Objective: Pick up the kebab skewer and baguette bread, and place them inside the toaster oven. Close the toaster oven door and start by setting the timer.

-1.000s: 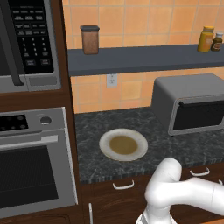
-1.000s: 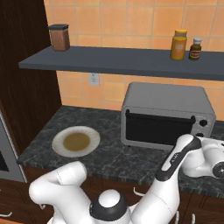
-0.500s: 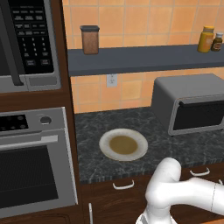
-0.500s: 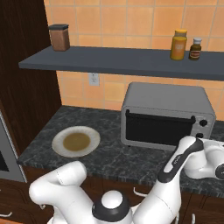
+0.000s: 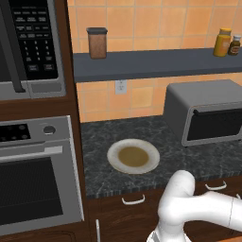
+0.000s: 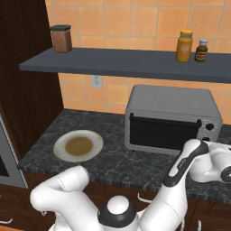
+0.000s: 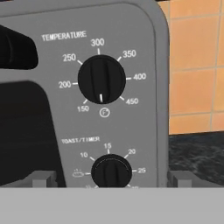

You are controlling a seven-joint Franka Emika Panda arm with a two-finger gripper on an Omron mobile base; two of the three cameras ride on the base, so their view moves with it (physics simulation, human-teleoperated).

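The grey toaster oven stands on the dark counter, and its dark-glass door is closed. Seen close in the hand view is its control panel, with the temperature knob above the toast/timer knob. My gripper is open, its two fingertips standing wide on either side of the timer knob and apart from it. In the right base view my hand hovers by the oven's right front. The kebab skewer and baguette bread are hidden.
A white plate with a brownish centre lies on the counter left of the oven. A shelf above carries a brown jar and two bottles. A black microwave and a steel built-in oven stand at the left.
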